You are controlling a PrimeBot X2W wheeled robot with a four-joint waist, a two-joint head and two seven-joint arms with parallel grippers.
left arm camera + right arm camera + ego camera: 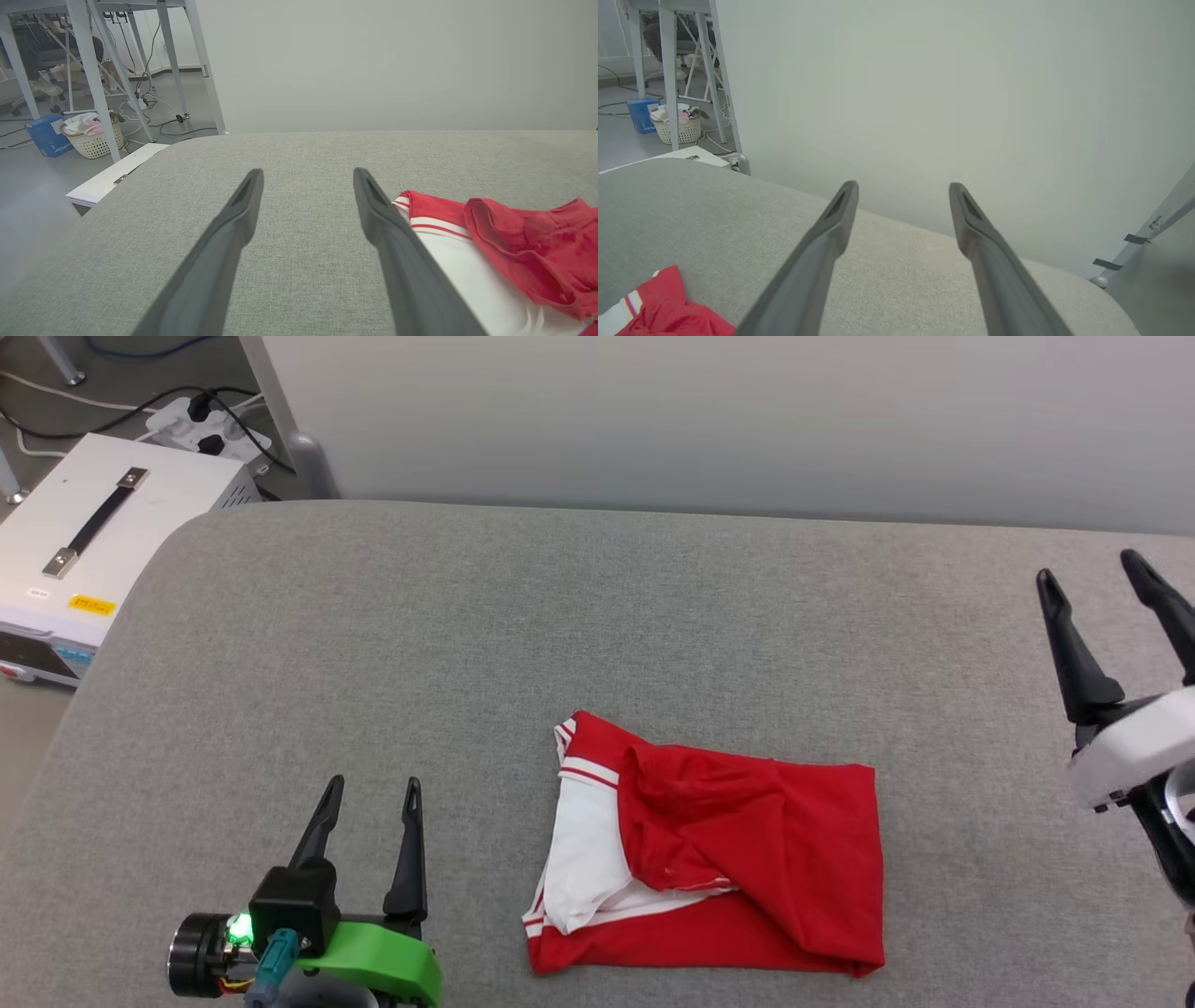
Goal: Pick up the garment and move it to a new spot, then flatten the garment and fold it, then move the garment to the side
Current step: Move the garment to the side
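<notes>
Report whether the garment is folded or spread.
Folded: the garment lies in a compact rectangle, red layers lapped over a white sleeve.

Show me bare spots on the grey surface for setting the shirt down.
Free: the wide grey stretch of the table beyond the garment, up to the wall; also the patch between garment and right claw. Tighter: the strip between left claw and garment.

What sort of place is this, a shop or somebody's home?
Probably a lab or workshop, not a home: a white equipment box sits beside a power strip, with metal-framed tables nearby.
</notes>
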